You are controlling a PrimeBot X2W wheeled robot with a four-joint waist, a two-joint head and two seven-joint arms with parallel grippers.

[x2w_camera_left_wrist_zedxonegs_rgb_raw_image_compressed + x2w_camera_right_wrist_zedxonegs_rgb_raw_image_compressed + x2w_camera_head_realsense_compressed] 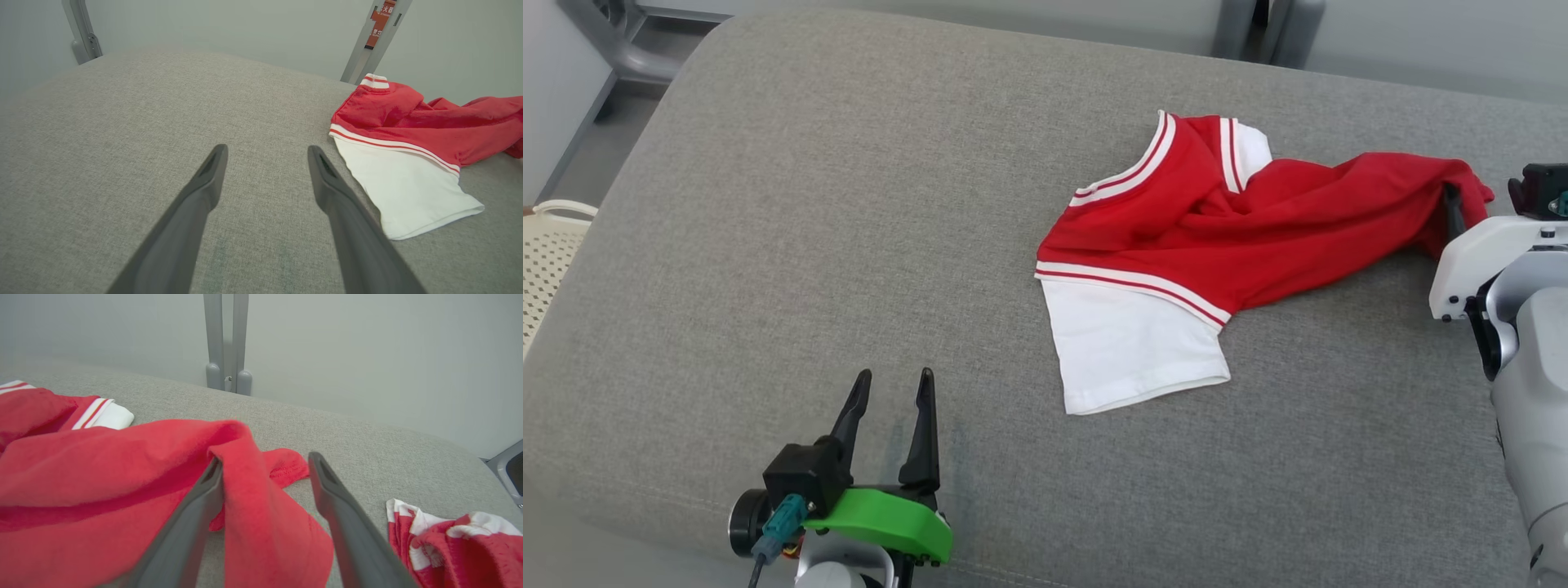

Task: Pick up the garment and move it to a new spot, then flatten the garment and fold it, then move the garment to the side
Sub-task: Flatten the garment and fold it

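The garment [1217, 229] is a red shirt with white sleeves and striped trim. It lies crumpled on the grey cushioned surface [849, 204], right of centre. My right gripper [1462, 208] is at the shirt's far right end. In the right wrist view its jaws [266, 459] stand apart, and a fold of the red garment [81, 465] drapes over the left finger [204, 490] and hangs between the two. My left gripper [894, 377] is open and holds nothing near the front edge, left of the white sleeve. In the left wrist view the garment [408, 122] lies to the right of my left gripper [266, 153].
A second red-and-white crumpled cloth [449, 539] lies on the surface just right of my right gripper. A cream perforated basket [547, 253] stands past the left edge. Grey frame posts [224, 343] rise behind the surface.
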